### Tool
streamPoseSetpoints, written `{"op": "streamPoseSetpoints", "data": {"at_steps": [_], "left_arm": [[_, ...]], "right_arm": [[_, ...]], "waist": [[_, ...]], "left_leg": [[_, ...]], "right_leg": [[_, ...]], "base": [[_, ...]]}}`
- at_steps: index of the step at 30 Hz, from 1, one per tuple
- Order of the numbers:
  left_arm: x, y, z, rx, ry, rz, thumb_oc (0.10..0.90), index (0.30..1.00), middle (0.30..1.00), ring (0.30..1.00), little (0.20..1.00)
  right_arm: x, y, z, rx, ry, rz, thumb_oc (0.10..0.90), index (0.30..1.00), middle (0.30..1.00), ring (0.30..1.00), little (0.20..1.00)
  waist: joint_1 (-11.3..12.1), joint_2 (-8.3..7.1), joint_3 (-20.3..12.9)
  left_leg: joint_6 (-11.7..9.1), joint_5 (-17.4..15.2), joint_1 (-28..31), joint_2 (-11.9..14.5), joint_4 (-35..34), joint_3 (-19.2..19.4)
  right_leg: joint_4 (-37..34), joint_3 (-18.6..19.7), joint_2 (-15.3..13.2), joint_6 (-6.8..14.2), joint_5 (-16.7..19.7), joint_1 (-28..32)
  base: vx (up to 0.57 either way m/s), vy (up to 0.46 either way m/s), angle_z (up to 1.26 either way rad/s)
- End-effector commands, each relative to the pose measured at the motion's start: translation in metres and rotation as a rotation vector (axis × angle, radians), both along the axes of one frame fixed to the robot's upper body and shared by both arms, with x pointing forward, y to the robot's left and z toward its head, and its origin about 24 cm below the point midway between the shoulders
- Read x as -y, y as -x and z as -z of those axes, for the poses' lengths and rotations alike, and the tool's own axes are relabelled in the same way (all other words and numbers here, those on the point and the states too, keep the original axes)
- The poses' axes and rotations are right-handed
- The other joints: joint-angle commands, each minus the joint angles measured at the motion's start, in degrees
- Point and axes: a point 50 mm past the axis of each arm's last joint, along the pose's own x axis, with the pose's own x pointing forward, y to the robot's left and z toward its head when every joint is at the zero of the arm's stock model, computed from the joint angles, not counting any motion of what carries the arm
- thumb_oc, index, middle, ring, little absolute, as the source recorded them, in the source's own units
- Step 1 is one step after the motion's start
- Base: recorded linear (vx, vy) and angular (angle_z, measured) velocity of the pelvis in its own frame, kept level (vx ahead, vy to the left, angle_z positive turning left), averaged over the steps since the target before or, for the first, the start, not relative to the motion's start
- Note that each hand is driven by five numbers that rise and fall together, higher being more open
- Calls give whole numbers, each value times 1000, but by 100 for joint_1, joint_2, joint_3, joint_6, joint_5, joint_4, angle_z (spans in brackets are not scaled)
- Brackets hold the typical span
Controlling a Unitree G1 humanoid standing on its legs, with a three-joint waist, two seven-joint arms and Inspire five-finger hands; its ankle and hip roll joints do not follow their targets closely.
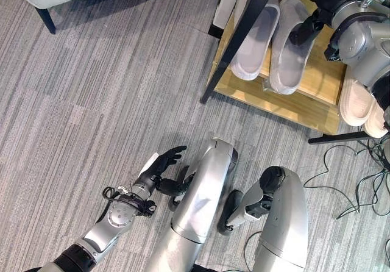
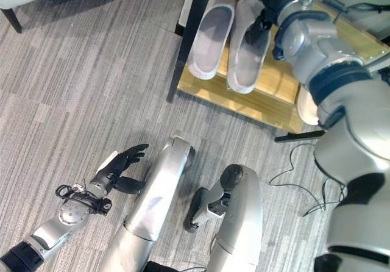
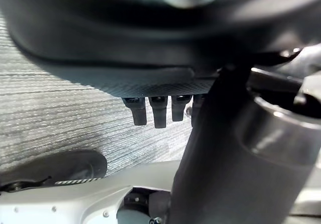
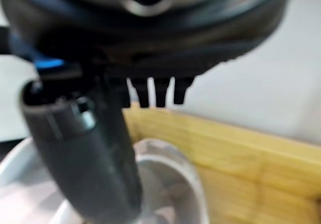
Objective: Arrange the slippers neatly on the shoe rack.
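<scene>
At the upper right of the frame, two pale grey slippers [image 1: 277, 40] lie side by side on the wooden shoe rack [image 1: 304, 104]. The right robot hand [image 1: 306, 27] touches the right-hand slipper, fingers relaxed. The left robot hand [image 1: 159, 164] hangs apart over the carpet [image 1: 91, 89], lower left.

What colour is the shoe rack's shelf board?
Light yellowish wood, with pale grey slippers on it; clearest in the left eye view.
</scene>
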Motion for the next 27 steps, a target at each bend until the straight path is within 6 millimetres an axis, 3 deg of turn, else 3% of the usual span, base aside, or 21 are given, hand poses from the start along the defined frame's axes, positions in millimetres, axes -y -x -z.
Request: {"op": "streamPoseSetpoints", "data": {"at_steps": [1, 4, 14, 18, 22, 24, 25, 27], "left_arm": [[24, 8, -21, 104, 48, 149, 800, 900, 900, 900, 900], [21, 8, -22, 114, 49, 137, 800, 900, 900, 900, 900], [-14, 11, -24, 132, 1, -8, 800, 900, 900, 900, 900], [-20, 12, -26, 139, -10, -25, 800, 900, 900, 900, 900], [-20, 13, -26, 144, 11, -49, 800, 900, 900, 900, 900], [-12, 13, -22, 138, 57, -62, 800, 900, 900, 900, 900], [-12, 13, -21, 138, 56, -62, 800, 900, 900, 900, 900], [-6, 11, -20, 140, 102, -90, 800, 900, 900, 900, 900]], "right_arm": [[37, 37, -70, 218, -7, 116, 800, 900, 900, 900, 900], [35, 41, -72, 227, -11, 77, 800, 900, 900, 900, 900], [14, 57, -67, 222, 86, -106, 800, 900, 900, 900, 900], [10, 61, -69, 227, 92, -131, 800, 900, 900, 900, 900], [15, 67, -72, 259, 74, -129, 800, 900, 900, 900, 900], [24, 70, -76, 311, 29, -108, 800, 900, 900, 900, 900], [24, 70, -76, 312, 29, -108, 800, 900, 900, 900, 900], [36, 71, -70, 380, -82, -106, 800, 900, 900, 900, 900]], "waist": [[270, -205, -220], [209, -279, -220], [-15, -816, -220], [-52, -874, -220], [-136, -830, -220], [-214, -635, -220], [-214, -634, -220], [-278, -462, -220]], "left_leg": [[-274, -562, 94, -125, -437, -390], [-281, -552, 94, -113, -448, -373], [-351, -610, 94, -13, -369, -285], [-367, -616, 94, 9, -354, -266], [-362, -611, 94, 30, -370, -206], [-349, -616, 94, 49, -375, -140], [-347, -616, 94, 48, -375, -137], [-315, -619, 94, 48, -393, -77]], "right_leg": [[-182, 127, -230, -812, 680, -386], [-188, 160, -210, -806, 695, -417], [-13, 273, -144, -860, 615, -563], [17, 300, -122, -857, 610, -603], [53, 358, -102, -855, 598, -637], [85, 397, -93, -862, 593, -655], [87, 399, -95, -861, 592, -655], [88, 413, -75, -865, 600, -662]], "base": [[-6, 3, -3], [-12, 2, -5], [-5, 0, -3], [0, 0, 0], [0, -4, -8], [0, 0, 0], [0, 0, 0], [-6, 7, -4]]}}
